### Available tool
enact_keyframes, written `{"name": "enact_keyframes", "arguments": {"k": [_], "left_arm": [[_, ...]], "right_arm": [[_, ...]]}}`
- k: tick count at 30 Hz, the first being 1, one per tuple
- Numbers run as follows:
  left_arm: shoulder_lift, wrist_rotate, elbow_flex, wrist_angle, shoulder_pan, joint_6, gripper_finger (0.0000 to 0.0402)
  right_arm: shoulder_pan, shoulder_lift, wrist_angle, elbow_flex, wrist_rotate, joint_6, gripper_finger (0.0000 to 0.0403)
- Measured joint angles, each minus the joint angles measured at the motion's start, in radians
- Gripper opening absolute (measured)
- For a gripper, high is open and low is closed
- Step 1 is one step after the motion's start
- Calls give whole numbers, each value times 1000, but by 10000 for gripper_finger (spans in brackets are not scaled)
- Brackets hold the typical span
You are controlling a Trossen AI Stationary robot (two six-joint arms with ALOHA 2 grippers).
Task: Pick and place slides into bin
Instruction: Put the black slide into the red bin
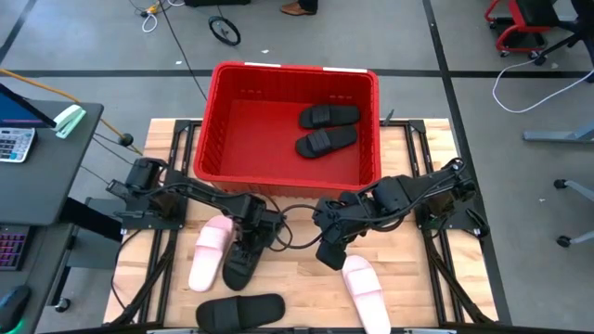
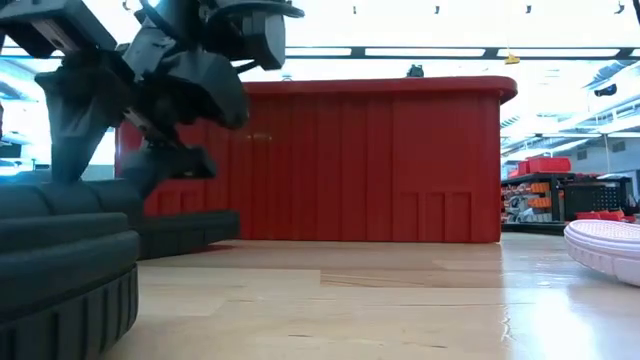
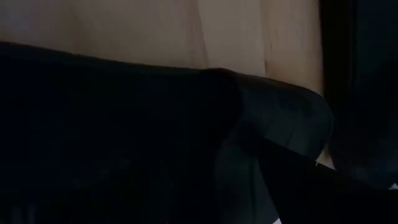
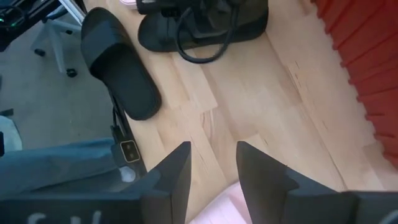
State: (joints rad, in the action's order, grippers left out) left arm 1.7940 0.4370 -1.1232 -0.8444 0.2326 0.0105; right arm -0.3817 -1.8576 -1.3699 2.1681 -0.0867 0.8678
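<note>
Mostly closed right jaws (image 4: 211,165) hover above a pink slide (image 1: 365,289); left gripper's (image 1: 251,230) state I cannot tell. Shallow grip could drop its black slide (image 1: 243,263) short of the bin (image 1: 212,148).

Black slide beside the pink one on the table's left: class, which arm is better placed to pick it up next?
Left. The left gripper sits directly over that black slide, while the right gripper hovers mostly closed by the other pink slide.
</note>
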Motion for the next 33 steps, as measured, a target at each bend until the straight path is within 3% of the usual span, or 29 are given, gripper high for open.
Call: {"name": "enact_keyframes", "arguments": {"k": [4,10,16,22,28,33], "left_arm": [[4,42,-5,-3,7,-3,216],[6,169,-23,-6,11,-62,159],[6,182,-23,-9,29,-88,103],[3,241,-23,-13,55,-81,19],[-32,245,-71,-67,72,-110,13],[-77,155,-223,-187,75,-112,13]], "right_arm": [[0,0,4,0,-3,-7,134],[0,0,6,0,-4,-7,134],[0,0,6,0,-4,-7,134],[0,0,6,0,-12,-7,134],[0,0,7,0,-84,-3,134],[0,0,10,0,-150,41,134]]}}
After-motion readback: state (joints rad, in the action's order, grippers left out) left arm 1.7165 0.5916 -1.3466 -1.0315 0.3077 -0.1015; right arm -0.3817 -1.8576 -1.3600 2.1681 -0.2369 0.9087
